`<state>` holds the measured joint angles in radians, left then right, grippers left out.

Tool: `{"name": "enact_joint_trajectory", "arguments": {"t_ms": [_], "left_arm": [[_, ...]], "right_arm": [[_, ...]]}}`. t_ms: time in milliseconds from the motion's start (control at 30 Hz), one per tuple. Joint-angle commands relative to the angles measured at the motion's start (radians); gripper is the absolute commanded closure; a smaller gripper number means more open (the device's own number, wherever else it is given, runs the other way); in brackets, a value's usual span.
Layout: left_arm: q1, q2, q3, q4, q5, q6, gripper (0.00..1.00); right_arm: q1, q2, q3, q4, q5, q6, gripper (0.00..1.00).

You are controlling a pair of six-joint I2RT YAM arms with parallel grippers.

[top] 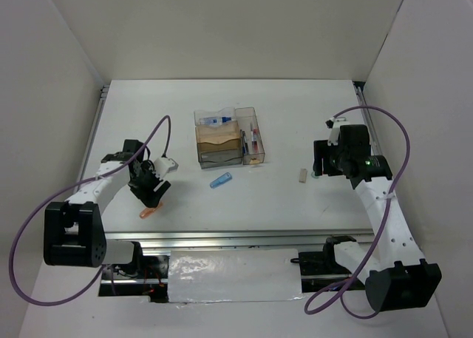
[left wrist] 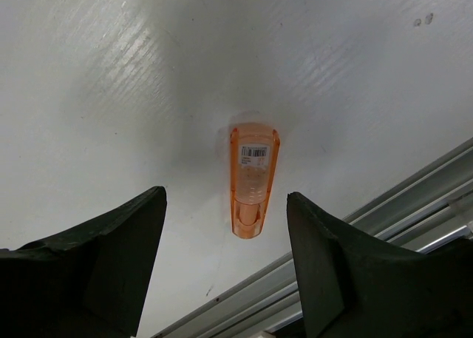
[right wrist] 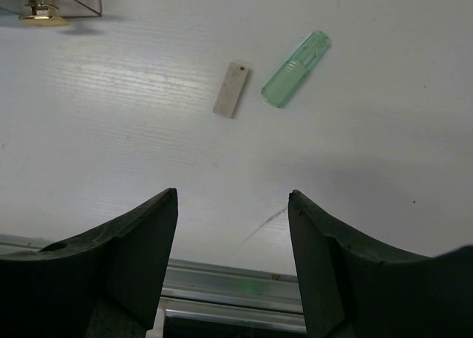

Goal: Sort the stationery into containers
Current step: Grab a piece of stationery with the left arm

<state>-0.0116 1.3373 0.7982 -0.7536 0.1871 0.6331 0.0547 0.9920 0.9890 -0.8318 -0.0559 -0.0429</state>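
The clear desk organizer (top: 225, 140) stands at the table's middle back, with a blue-capped white bottle (top: 216, 120) in its rear compartment and pens (top: 253, 140) in its narrow right bin. An orange piece (left wrist: 253, 179) lies flat on the table near the front rail, also in the top view (top: 148, 213). My left gripper (left wrist: 225, 197) is open and hovers over it, the piece lying just ahead of the jaws. A blue piece (top: 220, 180) lies in front of the organizer. A beige piece (right wrist: 230, 89) and a mint-green piece (right wrist: 295, 79) lie ahead of my open, empty right gripper (right wrist: 233, 194).
The aluminium front rail (left wrist: 355, 227) runs close in front of the orange piece and below the right gripper (right wrist: 236, 286). A corner of the organizer (right wrist: 52, 1) shows at the right wrist view's top left. White walls enclose the table on three sides.
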Motion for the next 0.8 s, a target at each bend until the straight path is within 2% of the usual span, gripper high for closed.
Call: {"name": "enact_joint_trajectory", "arguments": {"t_ms": [0,267,300,667,767], "left_arm": [[0.009,0.022,-0.004,0.03,0.012,0.033,0.23],[0.007,0.071,0.003,0.03,0.037,0.033,0.28],[0.034,0.072,-0.001,0.033,0.038,0.034,0.28],[0.045,0.066,-0.053,0.049,0.045,0.033,0.35],[0.044,0.069,-0.067,0.071,0.045,0.027,0.36]], "right_arm": [[-0.01,0.014,0.002,0.004,0.013,-0.002,0.32],[-0.026,-0.012,0.016,-0.027,0.024,-0.015,0.31],[-0.026,-0.007,0.019,-0.03,0.016,-0.012,0.31],[-0.019,0.054,0.037,-0.01,-0.051,0.035,0.31],[-0.019,0.059,0.034,-0.007,-0.027,0.031,0.31]]}}
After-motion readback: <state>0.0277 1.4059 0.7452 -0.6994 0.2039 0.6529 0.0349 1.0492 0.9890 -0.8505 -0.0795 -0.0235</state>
